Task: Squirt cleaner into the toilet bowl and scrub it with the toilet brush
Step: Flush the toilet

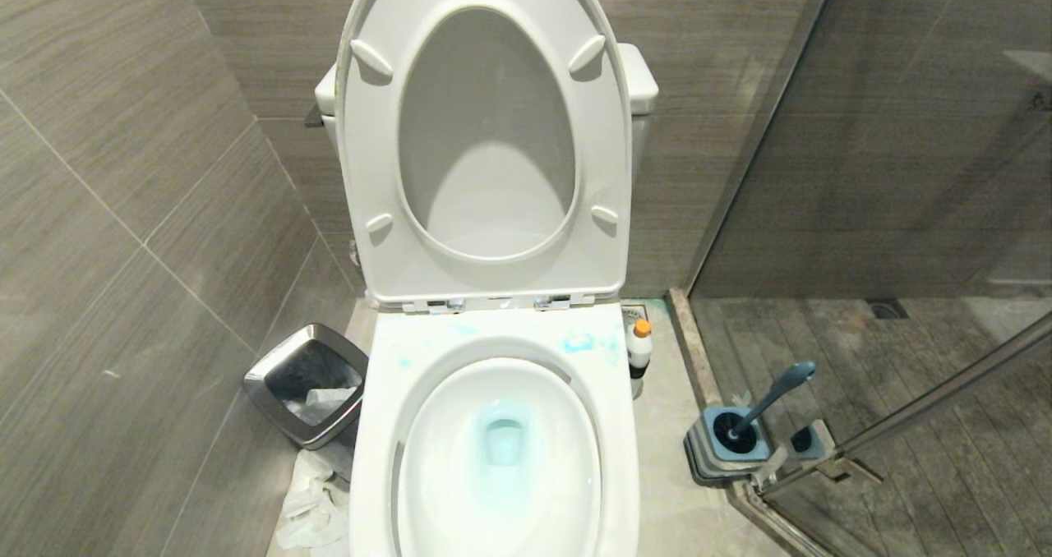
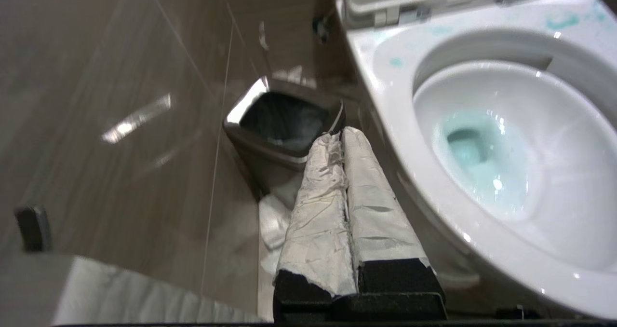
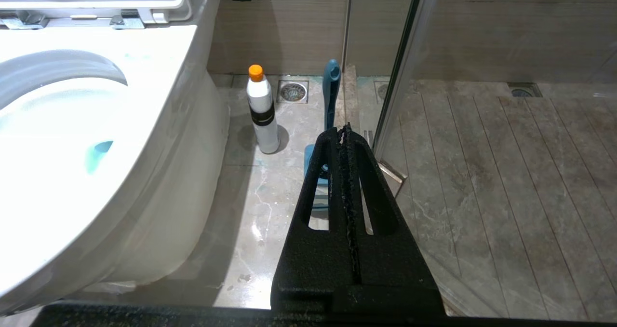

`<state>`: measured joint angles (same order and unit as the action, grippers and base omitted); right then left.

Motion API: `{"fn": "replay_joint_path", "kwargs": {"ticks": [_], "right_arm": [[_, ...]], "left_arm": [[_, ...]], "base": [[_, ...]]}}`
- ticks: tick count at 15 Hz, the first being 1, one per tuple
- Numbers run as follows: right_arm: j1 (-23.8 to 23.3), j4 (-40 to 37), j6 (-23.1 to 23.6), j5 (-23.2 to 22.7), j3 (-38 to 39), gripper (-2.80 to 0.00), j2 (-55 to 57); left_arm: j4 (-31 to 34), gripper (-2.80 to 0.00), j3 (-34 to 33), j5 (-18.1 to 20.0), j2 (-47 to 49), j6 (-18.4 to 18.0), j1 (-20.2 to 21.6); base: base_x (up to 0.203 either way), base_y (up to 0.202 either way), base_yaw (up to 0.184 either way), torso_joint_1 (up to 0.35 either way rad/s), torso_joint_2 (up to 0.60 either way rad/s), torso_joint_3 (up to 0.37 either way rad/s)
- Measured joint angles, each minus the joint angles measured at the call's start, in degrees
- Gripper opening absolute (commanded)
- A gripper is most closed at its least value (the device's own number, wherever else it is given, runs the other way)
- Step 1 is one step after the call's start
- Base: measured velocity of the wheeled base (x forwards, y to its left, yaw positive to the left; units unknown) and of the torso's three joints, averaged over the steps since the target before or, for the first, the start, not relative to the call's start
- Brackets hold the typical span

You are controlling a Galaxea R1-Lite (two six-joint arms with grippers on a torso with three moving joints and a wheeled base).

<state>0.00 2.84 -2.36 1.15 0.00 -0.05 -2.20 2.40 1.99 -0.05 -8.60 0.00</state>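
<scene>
- Large white glossy ceramic toilet bowl (image 1: 612,425) – one; white plastic seat and lid (image 1: 485,138) both propped up against the cistern, prob. so the rim and basin are open for squirting and scrubbing. Blue smears at the rim's back edge, blue-tinted water in the basin.
- Small white plastic cleaner bottle w/ orange cap and dark band (image 1: 639,349) – one, upright on the floor just beside the bowl's back right corner, handy for the right arm.
- Long blue-grey toilet brush (image 1: 768,401) – one, black head seated in its square blue-and-grey base (image 1: 723,454) by the glass shower door's bottom edge, shaft leaning.
- Small square steel bin (image 1: 306,384) – one, left of bowl; crumpled white paper on the floor by it.
- Left gripper (image 2: 337,136) – paper-wrapped fingers pressed together, empty, hanging beside the bowl's left edge.
- Right gripper (image 3: 344,129) – black fingers pressed together, empty, above the floor near the brush. Nothing held now.
</scene>
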Motion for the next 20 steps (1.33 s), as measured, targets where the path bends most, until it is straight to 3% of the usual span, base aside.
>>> {"fn": "replay_joint_path", "kwargs": {"ticks": [4, 9, 14, 20], "right_arm": [[0.0, 0.0, -0.01, -0.02, 0.0, -2.8, 0.01], [0.0, 0.0, 0.0, 0.0, 0.0, -2.8, 0.02], [0.0, 0.0, 0.0, -0.02, 0.0, -2.8, 0.02], [0.0, -0.01, 0.0, 0.01, 0.0, -2.8, 0.0]], "left_arm": [[1.72, -2.8, 6.93, 4.93, 0.02, -0.84, 0.0], [10.07, -2.8, 21.39, 7.19, 4.25, -0.96, 0.22], [11.08, -2.8, 44.65, 7.46, 25.63, -0.06, -0.49], [11.6, -2.8, 68.42, 6.01, 49.12, -0.21, -7.94]], "base": [[0.0, 0.0, 0.0, 0.0, 0.0, 0.0], [0.0, 0.0, 0.0, 0.0, 0.0, 0.0], [0.0, 0.0, 0.0, 0.0, 0.0, 0.0], [0.0, 0.0, 0.0, 0.0, 0.0, 0.0]]}}
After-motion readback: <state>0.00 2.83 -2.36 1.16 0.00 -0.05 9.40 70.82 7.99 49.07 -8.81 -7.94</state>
